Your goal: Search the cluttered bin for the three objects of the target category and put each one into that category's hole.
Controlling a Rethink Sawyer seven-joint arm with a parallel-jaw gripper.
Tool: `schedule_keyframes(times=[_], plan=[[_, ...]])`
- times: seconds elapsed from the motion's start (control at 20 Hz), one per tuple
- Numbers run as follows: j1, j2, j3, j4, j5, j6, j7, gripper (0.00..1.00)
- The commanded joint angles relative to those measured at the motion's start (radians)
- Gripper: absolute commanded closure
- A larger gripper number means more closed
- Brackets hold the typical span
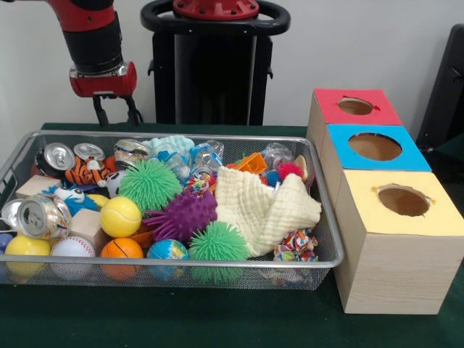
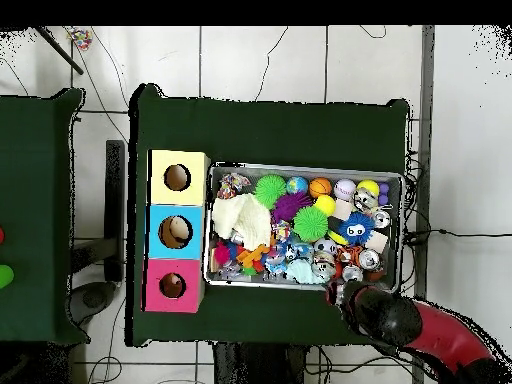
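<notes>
The front view sits low and close across the desk [image 1: 181, 319], facing the wire bin [image 1: 319, 217]. The overhead view looks straight down from high above; both share the three coloured boxes [image 2: 177, 231].

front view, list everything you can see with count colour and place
wire bin: 1, silver mesh, on the green table
spiky balls: 3, two green and one purple, middle of the bin
cloth: 1, cream, right half of the bin
cans: at least 3, silver, left side of the bin
smooth balls: several, yellow, orange, white and a globe print, front left of the bin
boxes with holes: 3, tops red, blue and yellow, in a row right of the bin
end effector: 1, black fingers under a red and black arm, above the bin's far left corner, holding nothing
</notes>
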Motion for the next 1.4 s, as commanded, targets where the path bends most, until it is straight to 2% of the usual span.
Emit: schedule_keyframes(times=[0.05,0.5,0.75,1.15,1.4], plan=[[0.0,0.03,0.047,-0.131,-0.011,0.125,-0.055,0.0],[-0.022,0.039,0.057,-0.155,0.007,0.212,-0.081,0.0],[-0.019,0.048,0.067,-0.178,0.006,0.222,-0.078,0.0],[0.045,0.068,0.066,-0.237,0.016,0.238,-0.035,0.0],[0.13,0.102,0.045,-0.339,0.027,0.256,0.021,0.0]])
